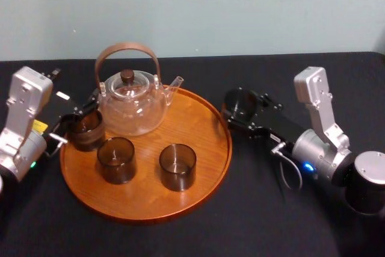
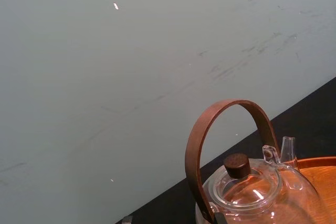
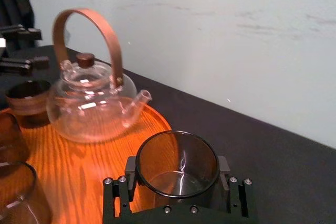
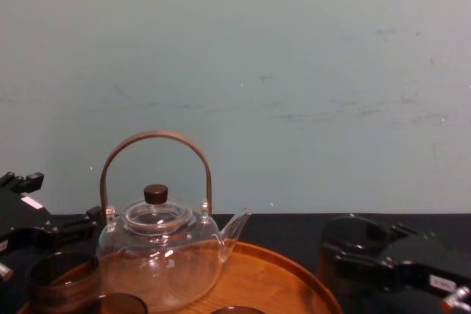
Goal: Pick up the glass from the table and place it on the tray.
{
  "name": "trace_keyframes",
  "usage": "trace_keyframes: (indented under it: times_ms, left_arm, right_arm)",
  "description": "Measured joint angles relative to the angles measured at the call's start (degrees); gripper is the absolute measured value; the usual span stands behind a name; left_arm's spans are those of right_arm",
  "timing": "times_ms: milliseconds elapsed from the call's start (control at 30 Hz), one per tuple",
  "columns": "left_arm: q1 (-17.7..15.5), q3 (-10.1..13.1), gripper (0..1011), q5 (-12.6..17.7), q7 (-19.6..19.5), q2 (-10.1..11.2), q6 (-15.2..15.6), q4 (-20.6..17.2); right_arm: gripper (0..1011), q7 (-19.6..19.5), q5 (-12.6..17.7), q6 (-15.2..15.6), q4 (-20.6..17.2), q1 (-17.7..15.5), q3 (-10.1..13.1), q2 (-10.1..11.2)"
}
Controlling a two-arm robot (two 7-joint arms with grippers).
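A dark smoky glass (image 1: 238, 102) stands between the fingers of my right gripper (image 1: 243, 115), just off the right rim of the round wooden tray (image 1: 198, 191). In the right wrist view the glass (image 3: 178, 163) is upright, and the gripper (image 3: 178, 187) is shut on its sides, with the tray (image 3: 79, 166) close beside it. I cannot tell whether the glass touches the table. My left gripper (image 1: 77, 112) sits at the tray's left edge, its fingers apart, right behind another glass (image 1: 85, 130).
A clear glass teapot (image 1: 132, 103) with a wooden hoop handle stands at the back of the tray. Two more dark glasses (image 1: 116, 159) (image 1: 177, 167) stand on the tray's front half. A black cloth (image 1: 264, 209) covers the table. A pale wall rises behind.
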Motion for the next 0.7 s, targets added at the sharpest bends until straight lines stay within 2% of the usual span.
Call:
trace_keyframes:
  times_ms: [233, 533, 700]
  left_arm:
    - [0.0, 0.0, 1001, 0.0, 0.0, 0.0, 0.0, 0.0]
    - [0.0, 0.0, 1001, 0.0, 0.0, 0.0, 0.0, 0.0]
    - [0.0, 0.0, 1001, 0.0, 0.0, 0.0, 0.0, 0.0]
  right_arm:
    - [903, 1.18, -0.32, -0.06, 1.94, 2.99, -2.29, -1.1]
    - [902, 2.49, -1.02, -1.25, 8.08, 7.64, -5.13, -3.74]
    - [902, 3.05, -1.16, -1.73, 10.48, 9.06, -6.07, -4.68]
